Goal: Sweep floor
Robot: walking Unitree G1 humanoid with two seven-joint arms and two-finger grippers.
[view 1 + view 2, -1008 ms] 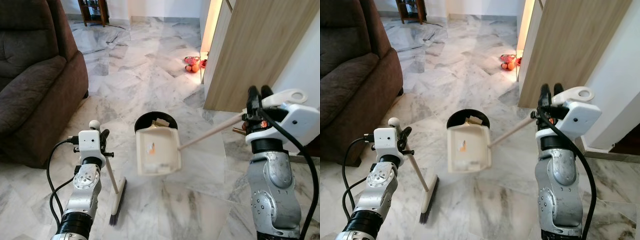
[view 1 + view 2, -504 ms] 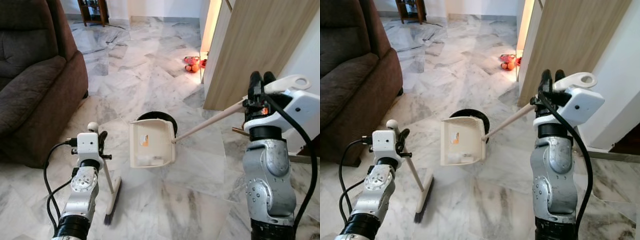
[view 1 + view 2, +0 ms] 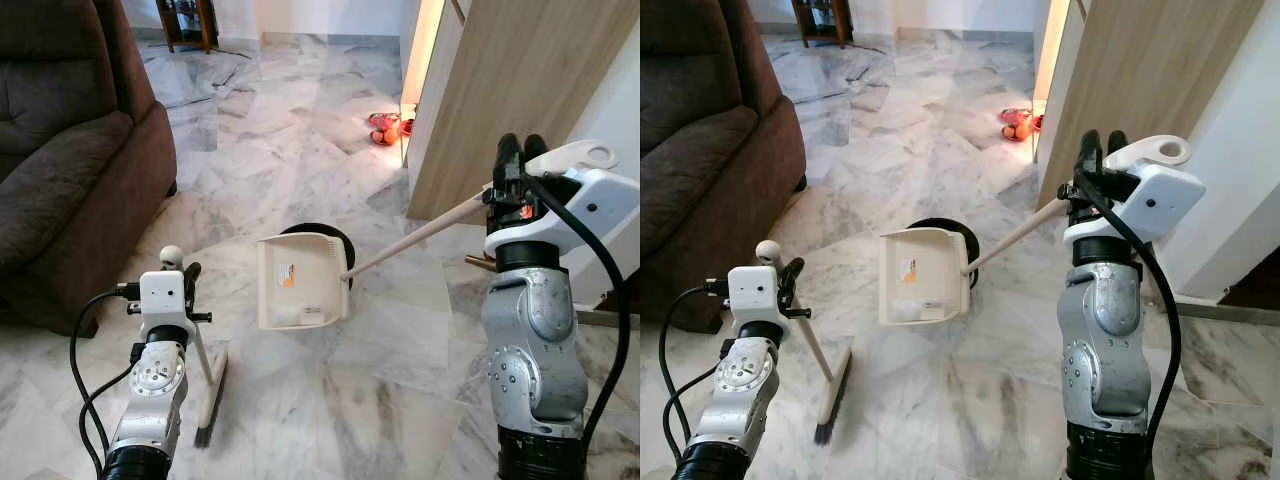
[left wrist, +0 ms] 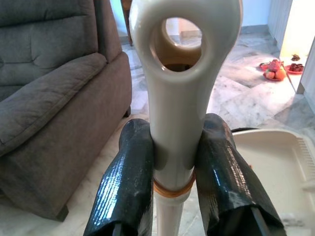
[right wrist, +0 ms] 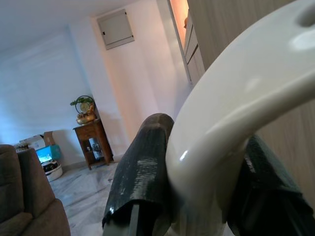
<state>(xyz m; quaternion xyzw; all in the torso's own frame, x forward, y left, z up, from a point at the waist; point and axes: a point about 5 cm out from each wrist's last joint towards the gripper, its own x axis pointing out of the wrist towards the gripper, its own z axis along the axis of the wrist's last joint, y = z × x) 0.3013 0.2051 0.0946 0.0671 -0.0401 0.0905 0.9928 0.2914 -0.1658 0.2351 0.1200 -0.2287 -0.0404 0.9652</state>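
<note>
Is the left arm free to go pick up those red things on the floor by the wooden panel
Probably not. The left gripper is shut on the broom, and the red things lie far ahead across bare floor, beyond the dustpan.

Bright, sharp daylight; warm glow beside the wooden cabinet.

Both arms are silver metal with round screwed joint housings. Each wrist carries a white boxy camera block, trailing black cables. The left gripper and right gripper have long black, tape-textured fingers.
</note>
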